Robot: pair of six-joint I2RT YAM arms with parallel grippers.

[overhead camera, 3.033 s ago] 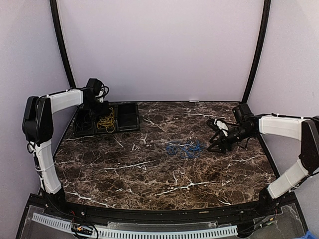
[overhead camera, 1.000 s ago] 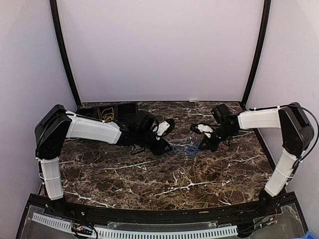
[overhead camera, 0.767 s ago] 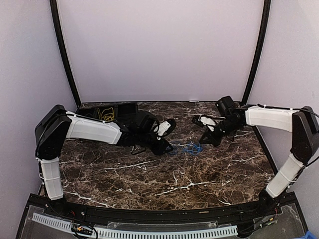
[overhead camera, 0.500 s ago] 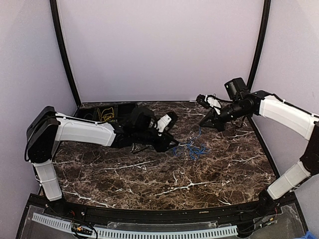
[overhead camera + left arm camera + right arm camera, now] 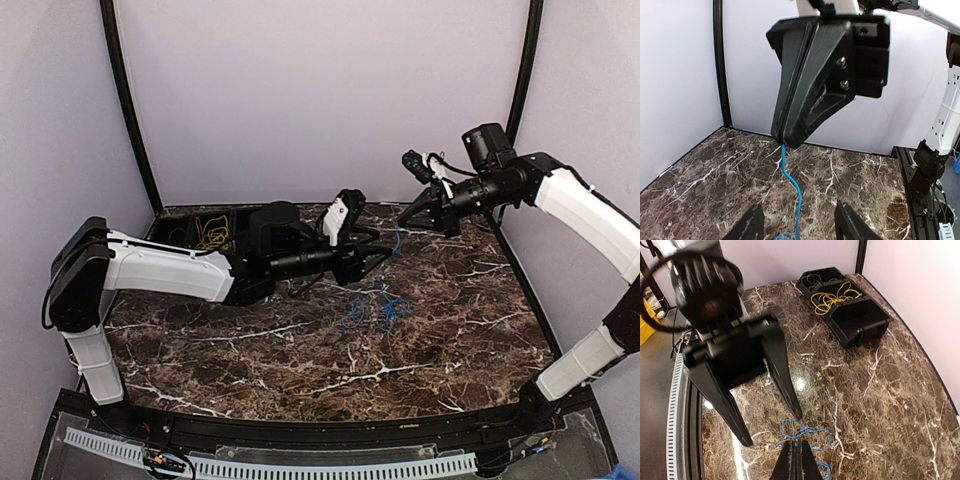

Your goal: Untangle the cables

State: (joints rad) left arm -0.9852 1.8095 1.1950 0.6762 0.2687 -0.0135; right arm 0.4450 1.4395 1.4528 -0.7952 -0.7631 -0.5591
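blue cable (image 5: 375,310): loose tangle lying mid-worktop (image 5: 300,360), with one strand rising from it to the right gripper (image 5: 403,221).
right gripper: pinched tight on that strand, raised above the far right of the worktop.
left gripper (image 5: 383,245): fingers spread apart, holding nothing, hovering over the tangle; the lifted strand hangs between them.
yellow cable (image 5: 212,236): loose bundle in the middle compartment of a black tray (image 5: 855,320) at the far left corner, well apart from the blue cable.

No text, label or number is readable anywhere.
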